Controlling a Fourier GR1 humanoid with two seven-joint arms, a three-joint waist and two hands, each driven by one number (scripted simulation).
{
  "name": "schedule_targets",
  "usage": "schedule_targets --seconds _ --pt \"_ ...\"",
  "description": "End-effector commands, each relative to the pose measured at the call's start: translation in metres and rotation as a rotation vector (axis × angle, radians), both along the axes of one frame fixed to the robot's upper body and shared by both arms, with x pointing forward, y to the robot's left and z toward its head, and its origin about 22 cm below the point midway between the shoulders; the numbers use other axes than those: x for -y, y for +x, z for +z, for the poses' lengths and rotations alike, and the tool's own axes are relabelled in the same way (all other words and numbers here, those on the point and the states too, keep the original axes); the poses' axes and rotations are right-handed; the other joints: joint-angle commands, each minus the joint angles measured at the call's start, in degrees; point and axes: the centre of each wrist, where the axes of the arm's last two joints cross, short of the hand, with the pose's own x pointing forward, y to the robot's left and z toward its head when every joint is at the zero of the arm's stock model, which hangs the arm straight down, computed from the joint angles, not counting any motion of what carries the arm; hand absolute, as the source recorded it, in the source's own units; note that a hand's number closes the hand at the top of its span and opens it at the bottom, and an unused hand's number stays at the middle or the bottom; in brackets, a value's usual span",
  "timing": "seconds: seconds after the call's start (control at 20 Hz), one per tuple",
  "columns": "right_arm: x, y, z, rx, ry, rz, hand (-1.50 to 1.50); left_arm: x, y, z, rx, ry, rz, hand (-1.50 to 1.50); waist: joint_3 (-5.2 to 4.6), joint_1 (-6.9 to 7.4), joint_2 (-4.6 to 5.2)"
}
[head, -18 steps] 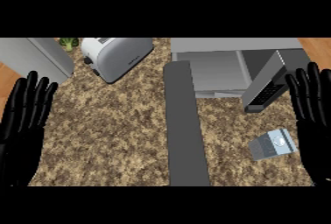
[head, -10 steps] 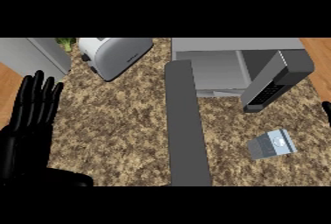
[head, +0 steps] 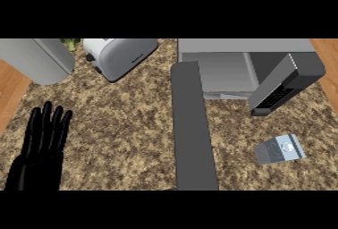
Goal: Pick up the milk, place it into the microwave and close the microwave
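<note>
— Left hand (head: pixel 41 150)?
— Low at the left edge, over the speckled worktop (head: pixel 125 129). Fingers straight, spread a little, pointing up the view. Holding nothing, moving down the view. Cut off at the wrist by the lower edge.

— Right hand?
— Nowhere in view.

— Milk?
— Small grey carton (head: pixel 280 149), lying on the worktop at lower right, well apart from the left hand. Just below the microwave's keypad panel, not touching it.

— Between hand and carton?
— A long dark grey bar (head: pixel 192 129), running from the microwave's front down to the lower edge, splitting the worktop in two. It is the open microwave door.

— Microwave?
— Grey box (head: pixel 224 67) at the top, right of centre, door swung out at the left toward the lower edge, pale cavity showing. Top cut off by the view's edge.

— Anything else around?
— Silver toaster (head: pixel 119 56) at upper left, tilted. Grey appliance (head: pixel 36 60) in the far left corner, only partly seen. Something green (head: pixel 70 43) between them, mostly hidden. Wooden strips at both side edges.
</note>
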Motion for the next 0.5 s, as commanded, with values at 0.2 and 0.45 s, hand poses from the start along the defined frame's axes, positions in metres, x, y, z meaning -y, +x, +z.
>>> schedule_targets --seconds 0.2,0.45 --pt "0.008 -0.009 -0.034 -0.050 0.011 -0.025 -1.50 -0.005 -0.043 -0.029 -0.013 -0.012 -0.005 -1.50 -0.02 0.45 0.04" --pt "0.011 -0.001 -0.056 -0.103 0.036 -0.039 -1.50 0.002 -0.048 -0.023 -0.011 -0.031 -0.014 -1.50 -0.02 0.54 0.09"
